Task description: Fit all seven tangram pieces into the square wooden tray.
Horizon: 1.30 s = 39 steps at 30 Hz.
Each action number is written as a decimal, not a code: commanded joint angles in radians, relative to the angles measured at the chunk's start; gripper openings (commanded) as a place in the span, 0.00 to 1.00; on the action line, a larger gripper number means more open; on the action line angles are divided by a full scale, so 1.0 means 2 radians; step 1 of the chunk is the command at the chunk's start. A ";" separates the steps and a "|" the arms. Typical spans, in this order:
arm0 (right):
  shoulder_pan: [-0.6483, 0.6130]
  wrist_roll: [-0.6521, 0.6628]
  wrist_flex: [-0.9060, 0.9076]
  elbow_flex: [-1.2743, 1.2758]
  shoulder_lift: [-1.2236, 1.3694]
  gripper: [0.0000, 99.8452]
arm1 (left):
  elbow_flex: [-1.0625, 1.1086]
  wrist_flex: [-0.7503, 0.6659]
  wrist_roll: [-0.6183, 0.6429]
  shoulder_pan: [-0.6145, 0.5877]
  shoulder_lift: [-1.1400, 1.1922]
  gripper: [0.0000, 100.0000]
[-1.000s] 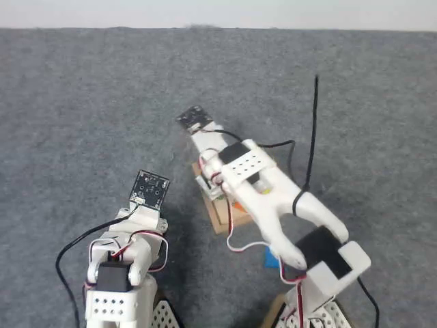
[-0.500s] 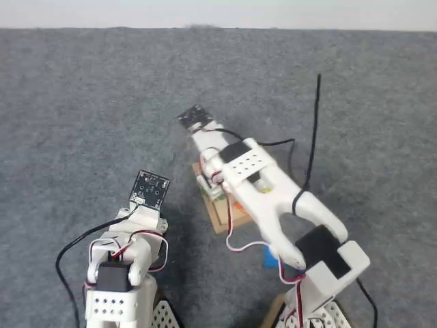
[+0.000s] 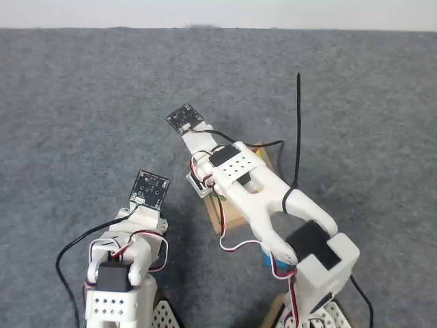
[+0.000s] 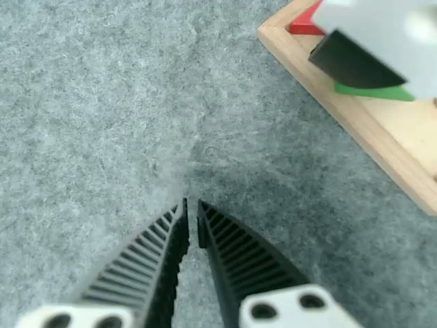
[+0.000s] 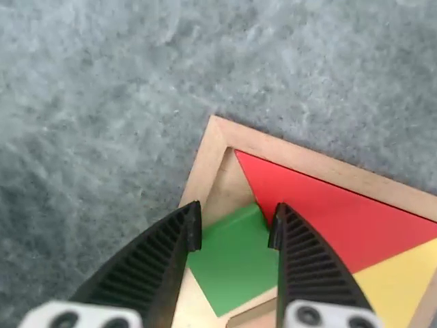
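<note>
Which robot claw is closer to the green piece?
Right. The right gripper sits directly above the green piece in the tray. The left gripper is over the grey mat, off to the tray's side.

Grey felt mat (image 3: 82,102); pale wall (image 3: 218,14) behind

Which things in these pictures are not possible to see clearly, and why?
1. High view: the right arm covers most of the tray; pieces inside cannot be counted.
2. High view: the blue piece is half under that arm; shape unclear.
3. Right wrist view: the yellow piece is cut by the edge.
</note>
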 commanded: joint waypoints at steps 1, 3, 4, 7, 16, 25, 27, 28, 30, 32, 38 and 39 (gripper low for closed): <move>0.008 -0.009 -0.007 -0.026 -0.003 0.18 | -0.005 0.002 -0.004 -0.003 -0.008 0.02; 0.019 -0.010 0.000 -0.021 -0.004 0.18 | -0.005 0.002 -0.004 -0.002 -0.008 0.02; 0.023 -0.011 0.002 -0.019 -0.005 0.18 | -0.005 0.002 -0.004 -0.002 -0.008 0.02; 0.033 -0.025 0.002 -0.009 -0.004 0.18 | -0.005 0.002 -0.004 -0.002 -0.008 0.02; 0.047 -0.028 0.001 0.019 -0.027 0.18 | -0.005 0.002 -0.004 -0.002 -0.008 0.02; 0.072 -0.014 0.013 0.092 -0.152 0.18 | -0.005 0.002 -0.004 -0.002 -0.008 0.02; 0.078 -0.003 0.034 0.110 -0.201 0.18 | -0.005 0.002 -0.004 -0.002 -0.008 0.02; 0.082 0.003 0.046 0.122 -0.226 0.18 | -0.005 0.002 -0.004 -0.002 -0.008 0.02; 0.095 0.017 0.073 0.147 -0.270 0.18 | -0.005 0.002 -0.004 -0.002 -0.008 0.02; 0.115 0.038 0.102 0.176 -0.310 0.18 | -0.005 0.002 -0.004 -0.002 -0.008 0.02; 0.192 0.096 0.135 0.282 -0.399 0.18 | -0.005 0.002 -0.004 -0.002 -0.008 0.02; 0.198 0.110 0.143 0.296 -0.412 0.18 | -0.005 0.002 -0.004 -0.002 -0.008 0.02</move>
